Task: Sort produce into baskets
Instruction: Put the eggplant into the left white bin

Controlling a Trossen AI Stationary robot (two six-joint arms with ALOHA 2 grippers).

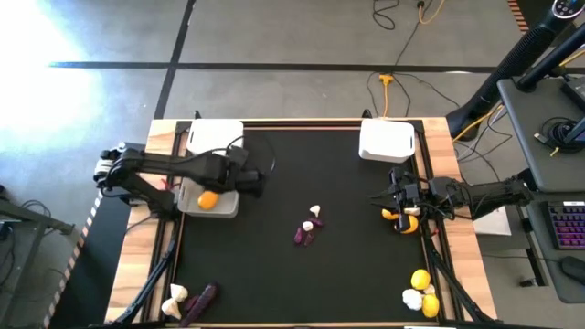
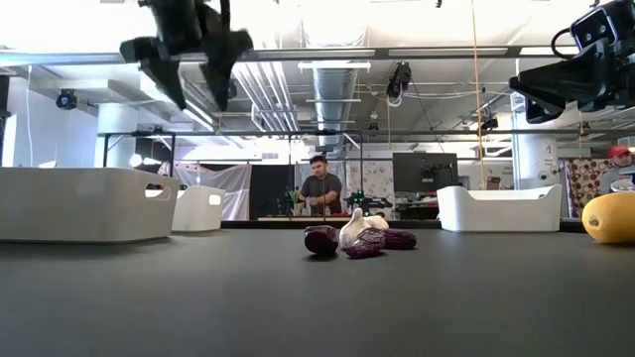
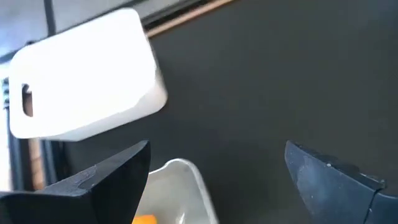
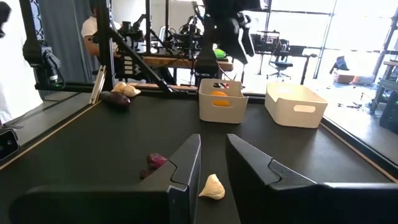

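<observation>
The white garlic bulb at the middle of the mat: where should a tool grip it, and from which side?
Probably from above, across the garlic bulb's rounded body. It lies against the purple pieces, without free mat on both sides for the fingers.

In the high view, the left arm covers much of the near-left basket (image 1: 216,208), leaving one orange showing inside. The right claw (image 1: 398,203) overlaps the lemon (image 1: 403,222) under it, so whether it touches the fruit cannot be told. At the counter's near-left corner, the purple piece (image 1: 203,297) is partly cut off by the picture's bottom edge. In the low view, the lemon (image 2: 612,218) is cut by the right edge. The left wrist view shows only a sliver of orange (image 3: 144,219) at its bottom edge.
</observation>
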